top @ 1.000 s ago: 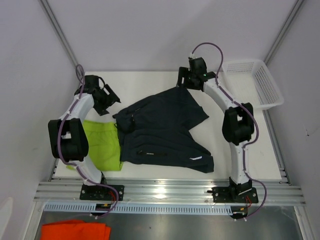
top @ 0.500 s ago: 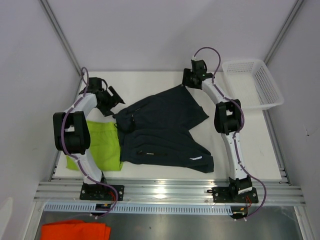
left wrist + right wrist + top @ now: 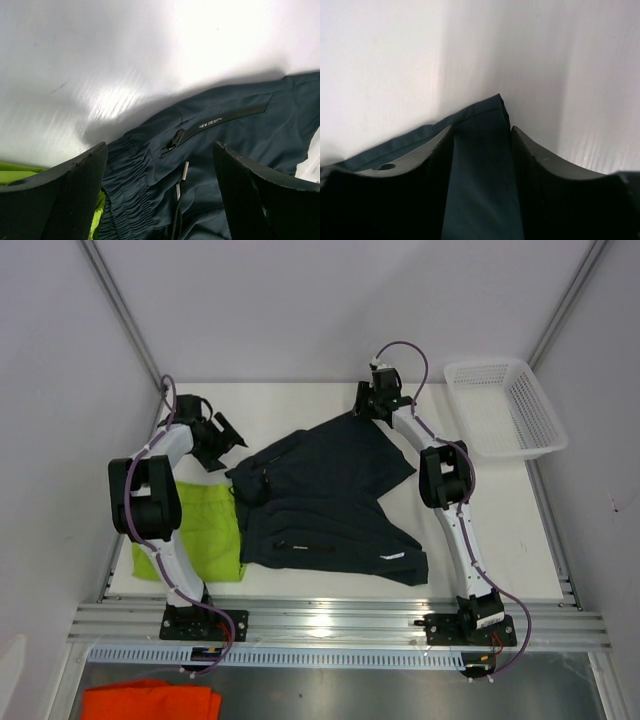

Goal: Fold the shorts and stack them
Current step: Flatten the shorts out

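The dark shorts (image 3: 330,500) lie spread across the middle of the white table (image 3: 300,400). Their left edge overlaps the lime green shorts (image 3: 205,530). My left gripper (image 3: 228,438) hovers open just off the dark pair's waistband at the far left. In the left wrist view the gripper (image 3: 160,145) frames the gathered waistband (image 3: 130,190) and drawstring tips (image 3: 182,175), with lime fabric (image 3: 15,172) at the left edge. My right gripper (image 3: 366,406) is at the dark pair's far corner. In the right wrist view its fingers (image 3: 481,128) stand half-narrowed on either side of the hem corner (image 3: 485,115), still apart.
A white plastic basket (image 3: 490,365) stands at the back right of the table. An orange cloth (image 3: 150,702) lies below the front rail, off the table. White walls close in on the left, back and right.
The right arm has stretched further out and its jaws have narrowed around the far corner of the dark shorts. The left arm came down and now holds still, jaws wide.
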Controlling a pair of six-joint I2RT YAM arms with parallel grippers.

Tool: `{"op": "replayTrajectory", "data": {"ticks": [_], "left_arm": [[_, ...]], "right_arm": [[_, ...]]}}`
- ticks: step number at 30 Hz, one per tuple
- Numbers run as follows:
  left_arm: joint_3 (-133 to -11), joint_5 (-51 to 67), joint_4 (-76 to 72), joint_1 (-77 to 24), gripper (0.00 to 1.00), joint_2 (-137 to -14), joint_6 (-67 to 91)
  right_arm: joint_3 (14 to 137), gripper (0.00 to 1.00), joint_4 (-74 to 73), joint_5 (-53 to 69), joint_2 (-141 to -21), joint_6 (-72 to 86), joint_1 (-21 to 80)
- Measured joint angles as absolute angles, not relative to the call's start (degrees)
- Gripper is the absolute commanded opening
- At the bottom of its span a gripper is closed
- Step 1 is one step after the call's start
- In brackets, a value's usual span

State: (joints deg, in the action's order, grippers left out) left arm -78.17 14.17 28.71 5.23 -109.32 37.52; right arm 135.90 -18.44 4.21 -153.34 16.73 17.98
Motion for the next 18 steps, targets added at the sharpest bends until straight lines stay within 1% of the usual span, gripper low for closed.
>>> {"op": "replayTrajectory", "data": {"ticks": [1,3,6,7,9,10,12,18], "left_arm": [[-78.32,14.2,28.58,5.43,0.87,-109.38,37.52],[-78.54,14.22,28.34,5.8,0.87,-109.51,37.52],[-78.7,14.26,28.14,6.2,0.85,-109.58,37.52],[-78.85,14.33,28.08,6.28,0.84,-109.71,37.54],[-79.24,14.76,27.68,6.37,0.8,-110.26,37.54],[-79.37,15.09,27.4,6.39,0.79,-110.56,37.54],[-79.57,15.53,27.2,6.42,0.76,-111.2,37.54],[-80.12,16.73,26.85,6.46,0.76,-112.6,37.52]], "right_arm": [[136.0,0.5,-18.02,4.19,-153.56,17.02,18.04],[136.27,0.45,-17.34,4.12,-153.91,17.5,18.04],[136.64,0.28,-16.78,3.57,-154.41,18.0,18.04],[136.64,0.19,-16.62,3.4,-154.54,18.26,18.04],[136.7,0.1,-16.29,3.05,-154.8,18.41,18.02],[136.75,0.0,-16.03,2.92,-154.98,18.7,17.96],[136.75,0.0,-15.4,2.81,-155.15,19.35,17.74],[136.14,0.0,-13.56,1.72,-155.13,21.45,16.73]]}}
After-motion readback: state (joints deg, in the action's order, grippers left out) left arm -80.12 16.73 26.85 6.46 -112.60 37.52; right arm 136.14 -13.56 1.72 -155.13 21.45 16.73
